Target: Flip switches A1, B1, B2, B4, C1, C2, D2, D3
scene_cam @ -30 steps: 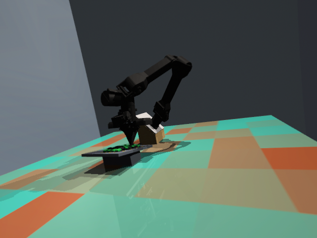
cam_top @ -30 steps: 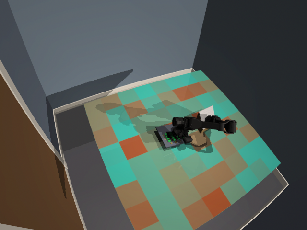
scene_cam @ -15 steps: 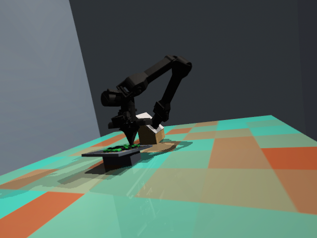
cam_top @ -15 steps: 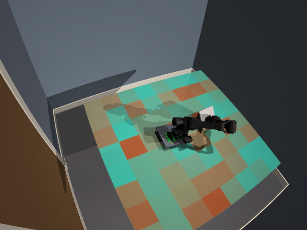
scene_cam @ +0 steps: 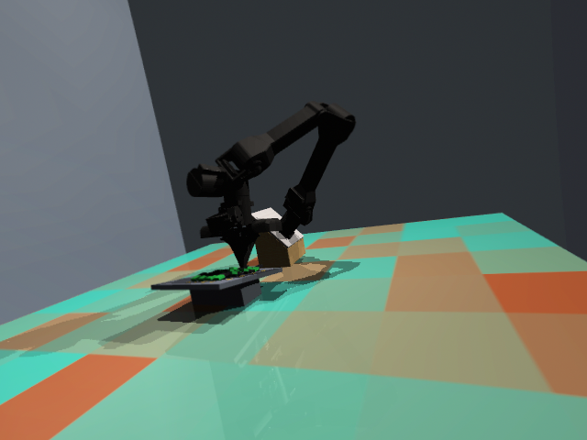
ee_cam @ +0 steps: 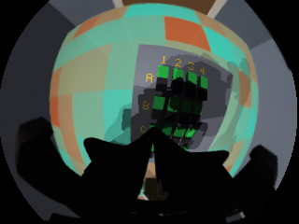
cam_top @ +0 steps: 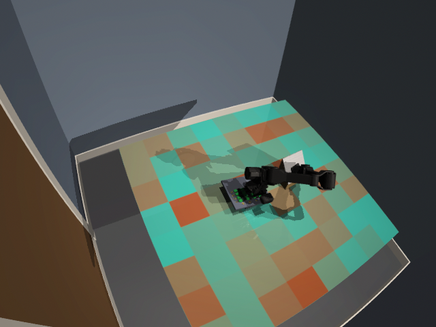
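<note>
The grey switch panel (cam_top: 229,183) (scene_cam: 182,286) (ee_cam: 147,57) carries green and black rocker switches. In the wrist view the top row shows A1 (ee_cam: 163,72), A2 (ee_cam: 177,74), A3 (ee_cam: 192,77) and A4 (ee_cam: 203,82), green at their far ends. B1 (ee_cam: 159,103) shows green; the rest of row B is in shadow. C3 (ee_cam: 179,133) and C4 (ee_cam: 190,133) show green. The fingers hide most of row D and part of C1 and C2. My gripper (scene_cam: 243,266) (ee_cam: 153,130) is shut and empty, its tips down at the panel's arm-side rows; contact cannot be told.
A house-shaped block with a white roof (cam_top: 294,160) (scene_cam: 271,213) and tan walls (scene_cam: 297,253) stands behind the panel, close to the arm. The panel sits on a dark pedestal (scene_cam: 215,301) on the patchwork table top (cam_top: 190,209). The arm's shadow falls across panel and table.
</note>
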Robot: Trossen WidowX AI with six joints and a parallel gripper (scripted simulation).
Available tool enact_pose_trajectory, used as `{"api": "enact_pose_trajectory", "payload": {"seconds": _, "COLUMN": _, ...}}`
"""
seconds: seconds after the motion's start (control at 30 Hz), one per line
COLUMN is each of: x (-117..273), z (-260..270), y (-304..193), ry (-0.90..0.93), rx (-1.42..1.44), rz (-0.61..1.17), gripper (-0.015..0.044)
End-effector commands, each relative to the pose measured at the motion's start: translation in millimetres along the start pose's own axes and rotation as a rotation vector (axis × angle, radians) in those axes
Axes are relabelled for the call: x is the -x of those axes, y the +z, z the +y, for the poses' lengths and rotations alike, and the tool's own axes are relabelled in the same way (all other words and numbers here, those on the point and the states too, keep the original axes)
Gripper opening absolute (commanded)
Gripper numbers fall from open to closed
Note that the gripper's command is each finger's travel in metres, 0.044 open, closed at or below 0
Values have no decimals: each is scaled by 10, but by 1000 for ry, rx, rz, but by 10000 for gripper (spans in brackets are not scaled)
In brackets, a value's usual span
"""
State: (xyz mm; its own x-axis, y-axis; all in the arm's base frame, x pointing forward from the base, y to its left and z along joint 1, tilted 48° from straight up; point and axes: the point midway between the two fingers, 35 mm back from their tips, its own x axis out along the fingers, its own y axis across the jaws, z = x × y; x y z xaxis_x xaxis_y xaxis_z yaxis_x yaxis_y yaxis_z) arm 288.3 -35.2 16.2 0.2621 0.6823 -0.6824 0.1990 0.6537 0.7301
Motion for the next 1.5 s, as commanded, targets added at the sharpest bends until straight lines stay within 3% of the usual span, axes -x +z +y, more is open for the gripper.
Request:
{"api": "enact_pose_trajectory", "payload": {"seconds": 0.0, "x": -11, "z": -2, "y": -4, "ry": 3, "rx": -6, "rz": 1, "gripper": 0}}
{"api": "enact_pose_trajectory", "payload": {"seconds": 1.47, "x": -70, "z": -1, "y": -2, "ry": 4, "rx": -6, "rz": 1, "gripper": 0}}
